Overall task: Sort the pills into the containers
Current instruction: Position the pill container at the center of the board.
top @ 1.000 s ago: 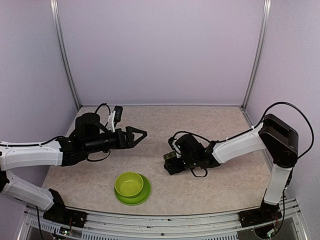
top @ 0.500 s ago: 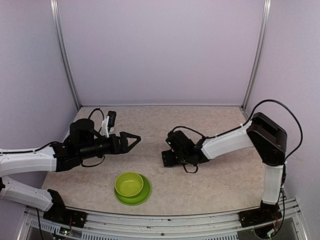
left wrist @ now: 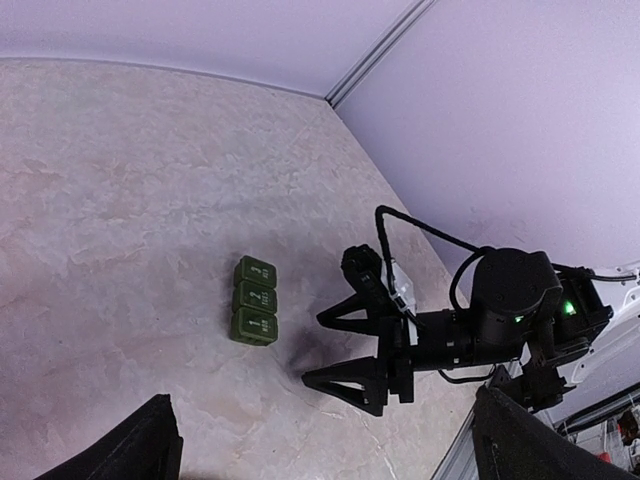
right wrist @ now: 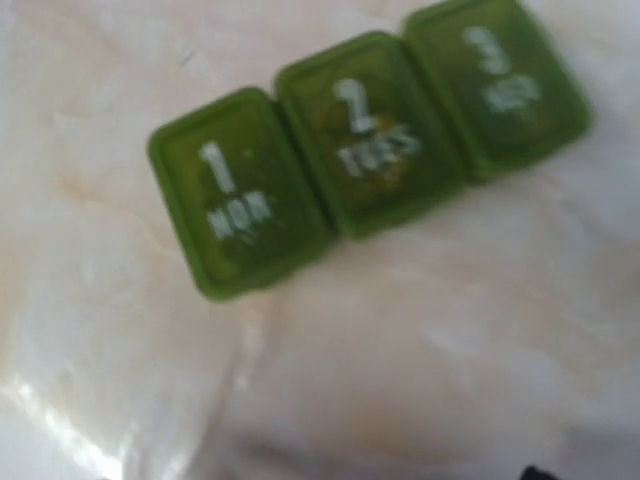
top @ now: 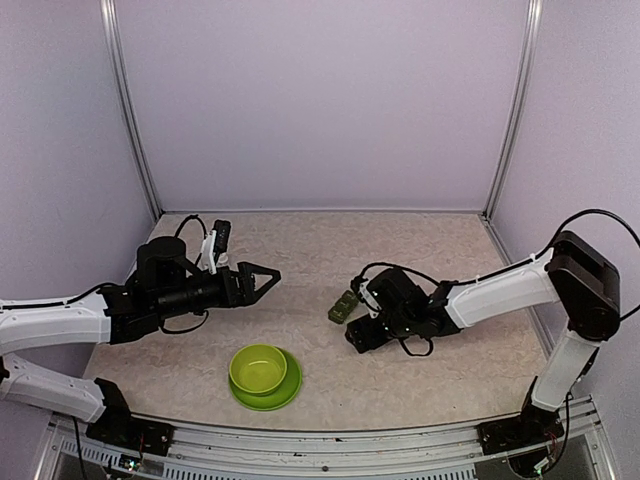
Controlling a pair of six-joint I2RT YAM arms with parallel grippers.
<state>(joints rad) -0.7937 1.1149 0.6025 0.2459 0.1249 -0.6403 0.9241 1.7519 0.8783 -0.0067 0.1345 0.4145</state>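
Top external: right gripper [left wrist: 313,349] drawn back, jaws apart, empty; small dark green three-compartment pill box [top: 343,306] now uncovered, free on marbled tabletop [top: 450,250] beside it, lids shut; left gripper [top: 268,280] wide open, empty. Sorting seemingly unstarted.

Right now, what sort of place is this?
Probably a robot test booth: plain lilac wall panels in metal corner posts, a marble-patterned tabletop, two white-and-black robot arms bolted at its edge.
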